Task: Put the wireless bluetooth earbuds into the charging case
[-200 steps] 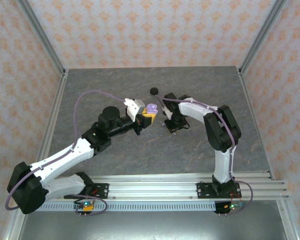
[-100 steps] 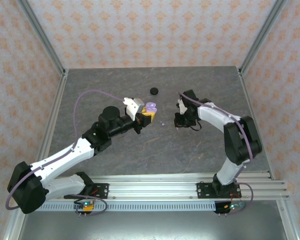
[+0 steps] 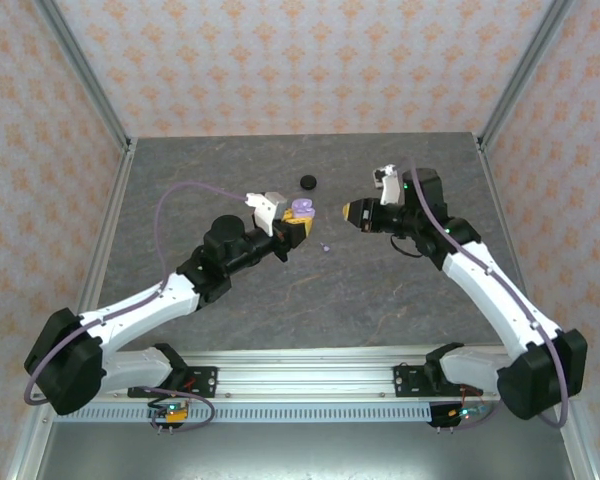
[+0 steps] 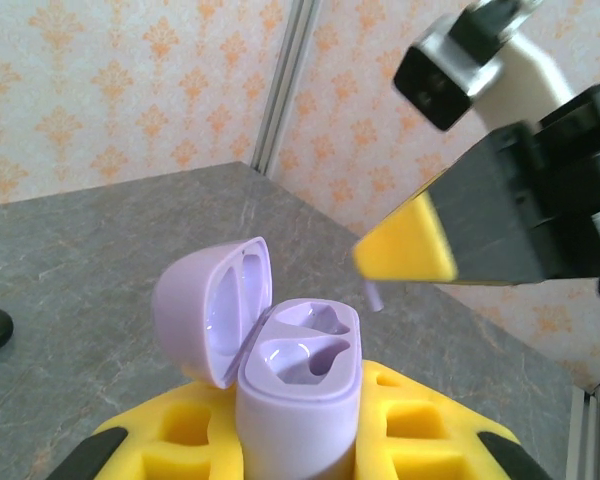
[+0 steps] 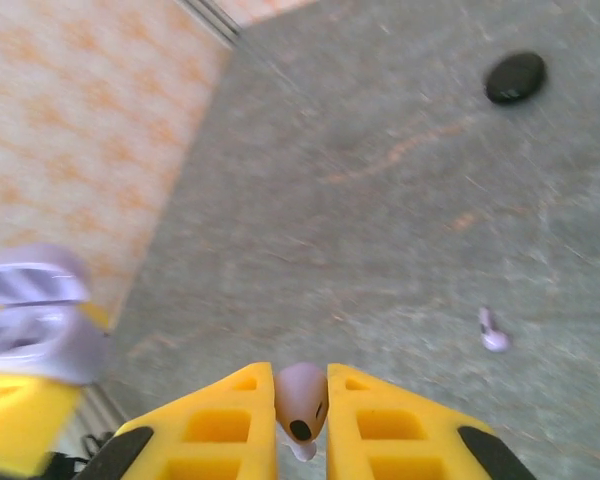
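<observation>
The lavender charging case [image 4: 300, 400] stands upright with its lid [image 4: 212, 310] swung open and both sockets empty; my left gripper [image 4: 300, 445] is shut on its body. In the top view the case [image 3: 302, 210] is held above the table's middle. My right gripper [image 5: 302, 385] is shut on a pale lavender earbud [image 5: 302, 405], pinched between the yellow fingers with its stem pointing down. From above, the right gripper [image 3: 352, 213] hangs just right of the case, pointing at it. A second lavender earbud [image 3: 327, 247] lies on the table below them.
A black round disc [image 3: 307, 181] lies on the grey table [image 3: 230, 170] behind the case. The loose earbud [image 5: 493, 335] and the disc [image 5: 515, 77] also appear in the right wrist view. Patterned walls and metal posts enclose the table.
My right arm has lifted off the table and swung right, then turned its gripper toward the case with an earbud in it. The left arm has barely moved.
</observation>
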